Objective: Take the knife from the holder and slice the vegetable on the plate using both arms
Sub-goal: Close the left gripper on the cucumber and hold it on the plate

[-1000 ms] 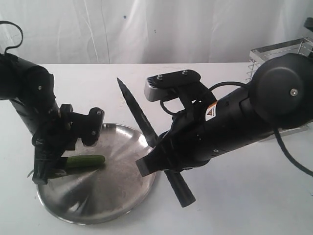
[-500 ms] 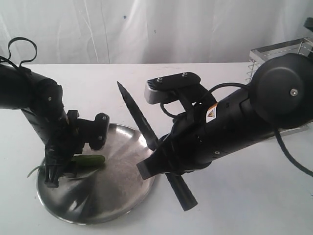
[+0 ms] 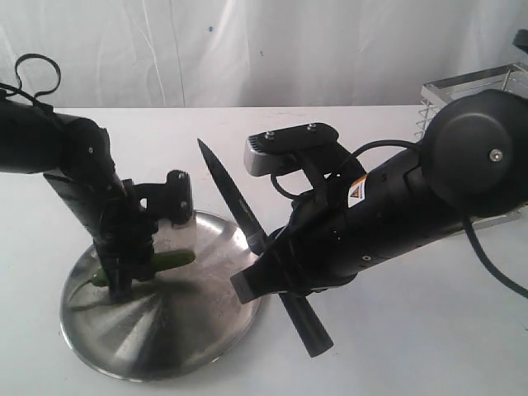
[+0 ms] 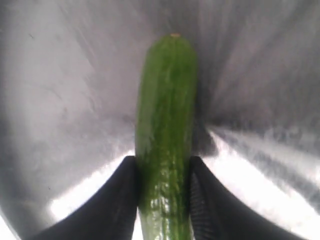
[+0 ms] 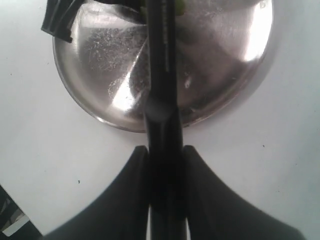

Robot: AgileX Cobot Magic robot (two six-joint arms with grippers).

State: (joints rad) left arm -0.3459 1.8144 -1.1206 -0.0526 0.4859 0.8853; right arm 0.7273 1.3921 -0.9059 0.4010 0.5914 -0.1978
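The vegetable [image 4: 167, 100] is squeezed between the two black fingers of the left gripper [image 4: 163, 167], with both pads pressed against its sides. It's kept over the left part of the plate [image 3: 190, 330] (whether it's actually resting on the metal can't be told). The knife [image 3: 229, 194] is clamped by its handle in the right gripper [image 5: 163, 155], blade pointed away and slightly left across the plate's right rim. The holder [image 3: 470, 87] is parked far right on the table [image 3: 396, 330], well apart.

Robot lab test bench, plain white tabletop [image 3: 429, 346], white draped sheet [image 3: 289, 49] as backdrop, two black robot arms [image 3: 388, 214], kitchen props of a steel plate [image 3: 190, 330] and wire holder [image 3: 462, 82].
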